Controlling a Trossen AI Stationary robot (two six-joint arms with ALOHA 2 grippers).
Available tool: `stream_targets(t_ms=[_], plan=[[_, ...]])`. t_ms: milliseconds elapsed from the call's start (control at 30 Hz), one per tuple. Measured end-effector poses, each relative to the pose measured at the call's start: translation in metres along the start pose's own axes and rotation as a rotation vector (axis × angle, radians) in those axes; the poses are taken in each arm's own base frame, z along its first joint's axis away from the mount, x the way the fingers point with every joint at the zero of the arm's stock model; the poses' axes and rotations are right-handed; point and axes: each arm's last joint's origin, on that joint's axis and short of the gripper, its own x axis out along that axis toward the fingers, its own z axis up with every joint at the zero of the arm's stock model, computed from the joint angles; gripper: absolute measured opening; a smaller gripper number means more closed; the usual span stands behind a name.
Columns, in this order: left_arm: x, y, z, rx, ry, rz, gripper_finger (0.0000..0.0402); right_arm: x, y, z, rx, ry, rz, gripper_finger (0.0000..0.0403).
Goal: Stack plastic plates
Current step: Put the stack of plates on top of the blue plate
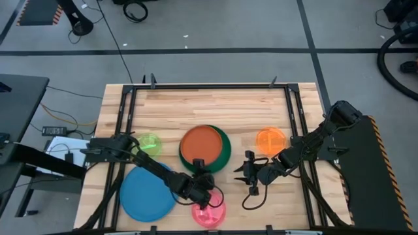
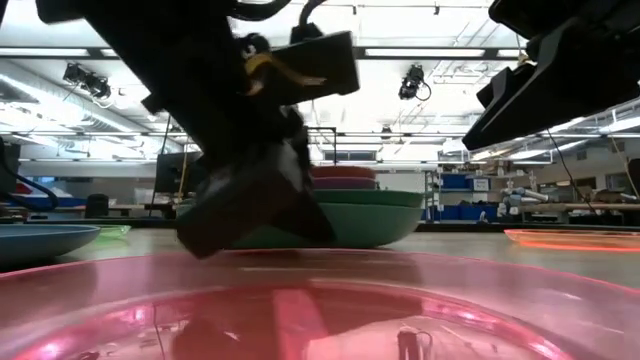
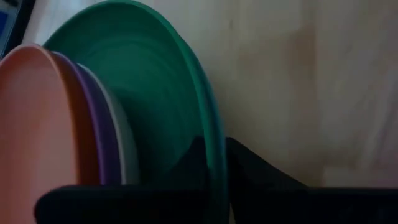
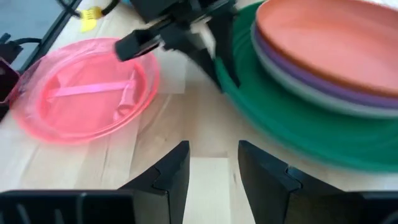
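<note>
Fingers of the left gripper (image 1: 202, 175) straddle the green plate's (image 1: 225, 149) rim.

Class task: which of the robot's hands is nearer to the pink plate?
Left. The left hand is right at the pink plate's far edge, by the green plate. The right hand is open, off to the side.

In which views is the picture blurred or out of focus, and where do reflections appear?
Low view: the pink plate fills the foreground out of focus, mirroring ceiling lights. Left wrist view: dim, with the green plate soft. Right wrist view: the plate stack is smeared, while the right gripper fingers stay sharp.
</note>
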Motion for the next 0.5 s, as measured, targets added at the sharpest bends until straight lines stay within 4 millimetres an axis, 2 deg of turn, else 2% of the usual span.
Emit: stream_targets(t_ms=[200, 400, 500], plan=[[-0.025, 0.015, 0.009, 0.041, 0.063, -0.013, 0.0042, 0.0, 0.0, 0.0, 0.026, 0.005, 0.013, 0.0146], [-0.063, 0.028, 0.025, 0.092, 0.066, 0.005, 0.0042, 0.0, 0.0, 0.0, 0.04, 0.005, 0.013, 0.0146], [-0.086, 0.029, 0.022, 0.083, 0.072, -0.001, 0.0042, 0.0, 0.0, -0.001, 0.064, 0.012, 0.011, 0.0146]])
